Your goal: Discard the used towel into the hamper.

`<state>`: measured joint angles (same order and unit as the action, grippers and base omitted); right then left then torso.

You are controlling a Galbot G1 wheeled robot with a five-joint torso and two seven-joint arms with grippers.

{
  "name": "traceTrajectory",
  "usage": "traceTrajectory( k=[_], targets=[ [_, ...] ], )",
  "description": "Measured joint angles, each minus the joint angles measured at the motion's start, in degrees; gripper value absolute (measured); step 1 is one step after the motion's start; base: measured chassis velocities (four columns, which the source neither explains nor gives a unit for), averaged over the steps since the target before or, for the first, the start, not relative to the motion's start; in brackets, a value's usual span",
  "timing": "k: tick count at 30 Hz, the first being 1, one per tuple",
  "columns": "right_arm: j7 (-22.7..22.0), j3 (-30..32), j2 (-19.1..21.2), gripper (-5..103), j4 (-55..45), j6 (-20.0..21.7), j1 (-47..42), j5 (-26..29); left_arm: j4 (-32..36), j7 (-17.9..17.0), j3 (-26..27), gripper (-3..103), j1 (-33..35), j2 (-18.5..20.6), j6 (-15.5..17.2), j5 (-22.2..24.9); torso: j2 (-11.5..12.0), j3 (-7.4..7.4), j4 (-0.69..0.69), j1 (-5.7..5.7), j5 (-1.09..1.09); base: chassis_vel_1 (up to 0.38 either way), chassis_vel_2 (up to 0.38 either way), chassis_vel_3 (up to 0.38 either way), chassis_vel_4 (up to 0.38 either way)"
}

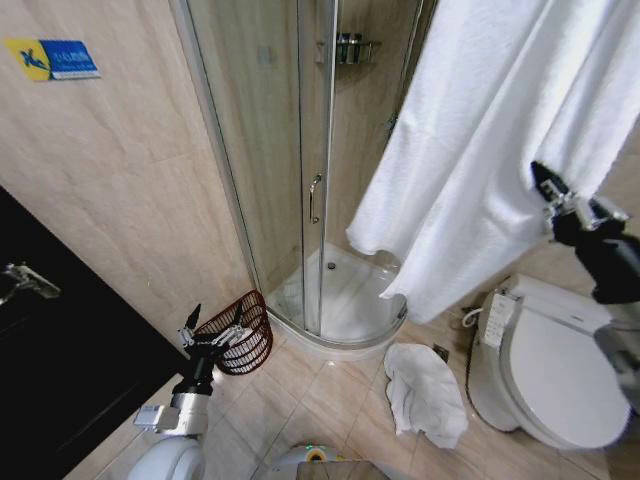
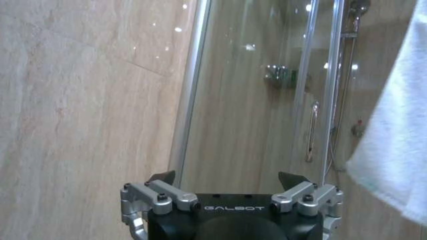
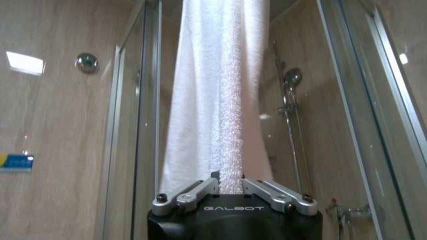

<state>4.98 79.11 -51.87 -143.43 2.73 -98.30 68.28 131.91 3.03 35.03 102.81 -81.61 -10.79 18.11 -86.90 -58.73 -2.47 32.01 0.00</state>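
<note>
Grasp step: right gripper [image 3: 230, 186], raised w/ fingers pinched on the hanging white towel [image 1: 500, 130], well above and across from the hamper [image 1: 240, 332]. Next, I judge: pull towel free, carry to hamper. Hamper has something white in it. Left gripper [image 2: 227, 179] idle by hamper, fingers wide apart, holding nothing.

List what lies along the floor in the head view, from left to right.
left gripper → hamper → shower tray → crumpled towel on the floor → toilet
</note>
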Motion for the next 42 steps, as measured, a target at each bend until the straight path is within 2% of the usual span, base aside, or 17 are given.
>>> traceTrajectory(
  k=[6, 11, 14, 19, 37, 40, 42],
  targets=[
    [2.54, -5.57, -4.21, 2, 0.45, -2.05, -0.64, -6.27, 0.0, 0.0, 0.01, 100, 0.0, 0.0, 0.0, 0.0, 0.0, 0.0, 0.01, 0.0, 0.01, 0.0, 0.0, 0.0, 0.0],
    [3.6, -7.86, -5.88, 2, 1.31, -2.33, -0.66, -8.41, 0.0, 0.0, 0.0, 100, 0.0, 0.0, 0.0, 0.0, 0.0, 0.0, 0.0, 0.0, 0.0, 0.0, 0.0, 0.0, 0.0],
    [5.66, -10.49, -8.09, 2, 2.56, -4.05, -2.14, -12.23, 0.0, 0.0, 0.0, 100, 0.0, 0.0, 0.0, 0.0, 0.0, 0.0, 0.01, 0.0, 0.0, 0.0, 0.0, 0.0, 0.0],
    [6.87, -12.29, -10.05, 2, 3.44, -5.22, -3.21, -14.35, 0.0, 0.0, 0.0, 100, 0.0, 0.0, 0.0, 0.0, 0.0, 0.0, 0.01, 0.0, 0.0, 0.0, 0.0, 0.0, 0.0],
    [7.95, -14.83, -11.3, 2, 4.47, -6.98, -2.93, -17.38, 0.0, 0.0, 0.0, 100, 0.0, 0.0, 0.0, 0.0, 0.0, 0.0, 0.01, 0.0, 0.02, 0.0, 0.0, 0.0, 0.0],
    [7.75, -12.85, -10.08, 2, 3.04, -7.47, -1.58, -19.05, 0.0, 0.0, 0.0, 100, 0.0, 0.0, 0.0, 0.0, 0.0, 0.0, 0.0, 0.0, 0.01, 0.0, 0.0, 0.0, 0.0],
    [7.82, -8.55, -7.93, 2, 1.78, -7.06, -0.44, -21.41, 0.0, 0.0, 0.01, 100, 0.0, 0.0, 0.0, 0.0, 0.0, -0.01, 0.0, 0.01, 0.02, 0.0, 0.0, 0.0, 0.0]
  ],
)
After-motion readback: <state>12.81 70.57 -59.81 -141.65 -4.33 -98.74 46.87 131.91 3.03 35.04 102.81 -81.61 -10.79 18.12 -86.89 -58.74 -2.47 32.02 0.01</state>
